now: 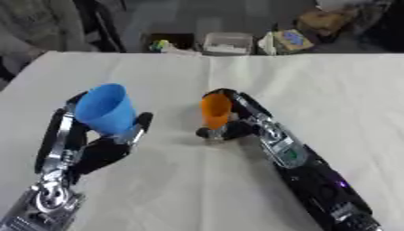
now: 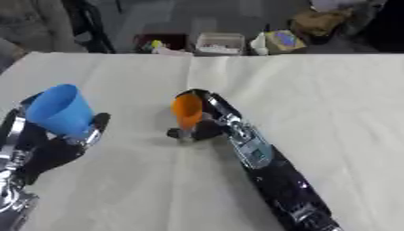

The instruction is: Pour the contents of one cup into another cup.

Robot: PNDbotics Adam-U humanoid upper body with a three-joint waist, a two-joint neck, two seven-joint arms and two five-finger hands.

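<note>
Both robot arms come in from the near edge, one on each side of the white table [image 1: 331, 90]. On the left, the left hand [image 1: 110, 140] has its fingers and thumb curled round the blue cup [image 1: 104, 108]. That cup is up off the table and leans a little, with its open mouth tipped toward the far left. In the middle of the table, the right hand [image 1: 236, 124] is wrapped round the orange cup [image 1: 214, 110]. This cup is smaller and stands with its bottom on or just above the cloth; I cannot tell which.

The two cups are well apart, so no pouring has begun. I cannot see what is inside either cup.

Things could go wrong from here. If one cup tips before its rim is over the other cup, the stuff inside would land on the table. The orange cup has a small mouth, so it is easy to miss. It could also fall over if bumped.
</note>
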